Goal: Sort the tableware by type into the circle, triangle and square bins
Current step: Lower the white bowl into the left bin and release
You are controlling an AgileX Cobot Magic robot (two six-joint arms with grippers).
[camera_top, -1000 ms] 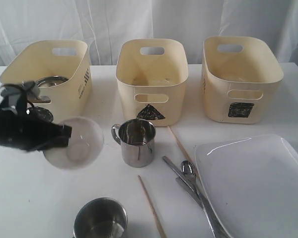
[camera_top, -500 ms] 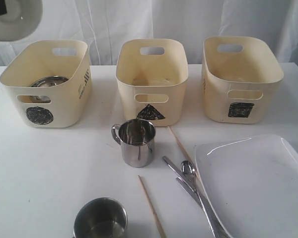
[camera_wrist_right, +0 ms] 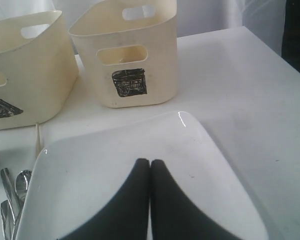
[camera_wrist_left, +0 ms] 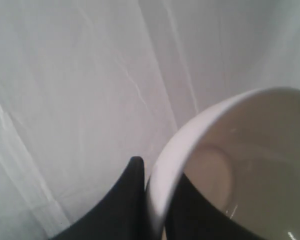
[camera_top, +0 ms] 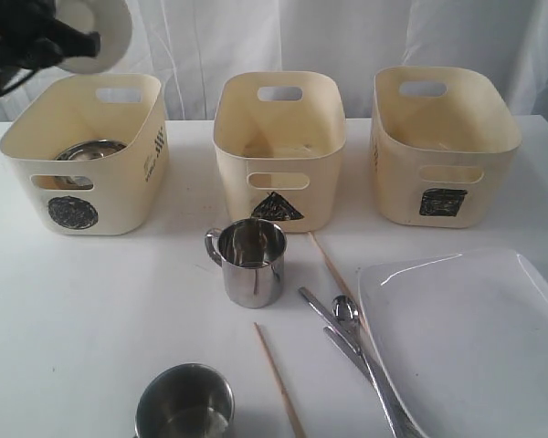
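One second ago was carrying the small white bowl (camera_top: 100, 32) low over the table (camera_top: 73, 319), just in front of the circle bin (camera_top: 119, 196); now holds it high, above the back left corner of that bin, tilted so that the mouth is turned sideways. Half a second ago showed only the bowl at the top corner of the exterior view; now shows also the dark arm beside it, so seems to be swinging in toward the bin. Grips with the left claw (camera_wrist_left: 155, 210) clamped on the rim of the bowl, one finger outside the wall and one inside, as seen in the left wrist view. Means for the task, most probably, a pick already done and a release not yet done, with the bowl headed to join the shiny steel bowl (camera_top: 89, 151) lying inside the circle bin. Needs next, by judgement only, to come lower over the opening before letting go, since dropping from such height could chip the bowl or bounce it out. Keeps the right claw (camera_wrist_right: 150, 175) with fingers pressed together on nothing, well above the table and pointing nearly level. Has left in the same places as in both earlier pictures the near steel mug (camera_top: 184, 406), the far steel mug (camera_top: 248, 263), the two chopsticks (camera_top: 279, 379), and the spoon and forks (camera_top: 347, 328).
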